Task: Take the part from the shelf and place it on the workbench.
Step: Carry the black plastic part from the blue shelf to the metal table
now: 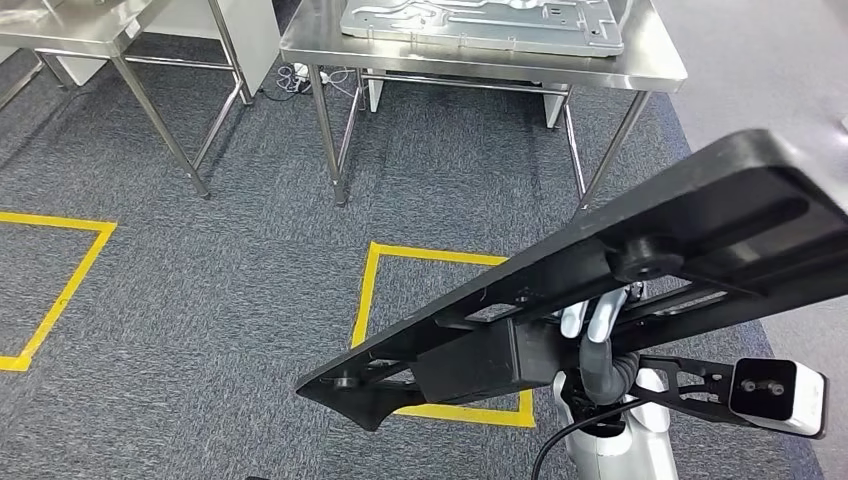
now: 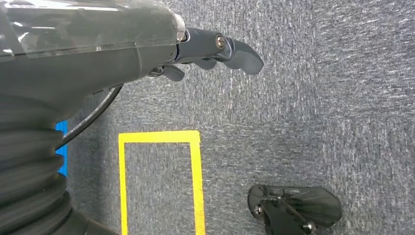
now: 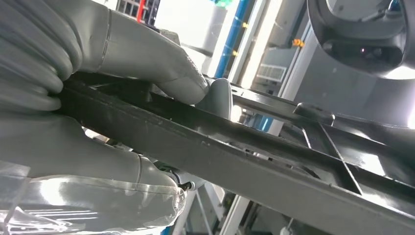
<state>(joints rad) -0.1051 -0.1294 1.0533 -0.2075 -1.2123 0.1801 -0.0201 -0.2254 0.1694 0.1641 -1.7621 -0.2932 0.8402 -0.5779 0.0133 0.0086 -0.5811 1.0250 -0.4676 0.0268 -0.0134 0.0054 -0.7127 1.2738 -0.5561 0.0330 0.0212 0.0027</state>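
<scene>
Long black part [image 1: 640, 265] held up over the grey carpet [image 1: 230, 290], tilted, its low end toward the yellow tape square [image 1: 372, 290], its high end up and to the right. Right hand [image 1: 598, 325] grips it from below near mid-length; pale fingers [image 3: 147, 54] wrap one edge of the black bar [image 3: 274, 166], thumb pressed on the other side. Part lies across the hand, extending well beyond it both ways. Steel worktop [image 1: 660, 70] stands beyond the tape square, carrying a grey metal plate [image 1: 480, 25]. Left hand [image 2: 215, 51] hangs over carpet, dark fingers loosely curled, holding nothing.
</scene>
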